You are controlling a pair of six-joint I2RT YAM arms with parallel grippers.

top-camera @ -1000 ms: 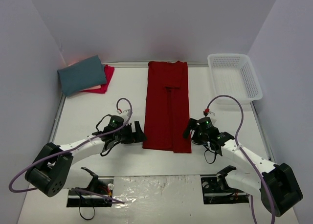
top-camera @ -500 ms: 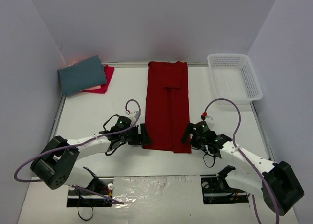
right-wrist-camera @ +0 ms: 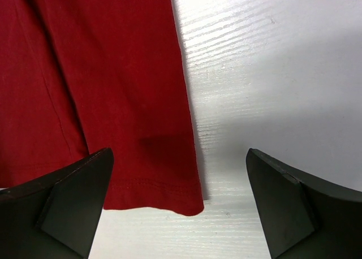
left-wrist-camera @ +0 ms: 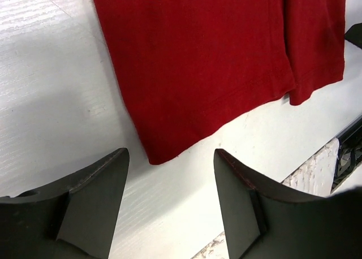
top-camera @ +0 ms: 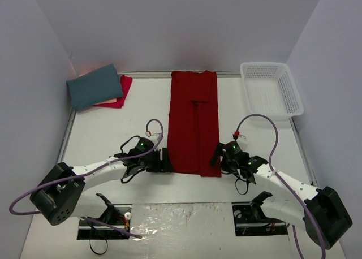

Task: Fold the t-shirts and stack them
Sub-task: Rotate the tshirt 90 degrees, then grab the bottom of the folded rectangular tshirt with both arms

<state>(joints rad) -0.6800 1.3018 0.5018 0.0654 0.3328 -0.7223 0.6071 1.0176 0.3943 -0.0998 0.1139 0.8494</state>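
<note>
A deep red t-shirt lies flat in a long narrow strip down the middle of the table, sides folded in. My left gripper is open at its near left corner. My right gripper is open, its jaws straddling the near right corner. Neither holds cloth. A folded slate-teal shirt lies on a folded pinkish-red shirt at the far left.
A white mesh basket stands at the far right of the table. Walls close the left, back and right sides. The arm bases and a shiny foil strip are at the near edge.
Both grippers have moved inward and nearer to the red shirt's near corners. The shirt has not moved.
</note>
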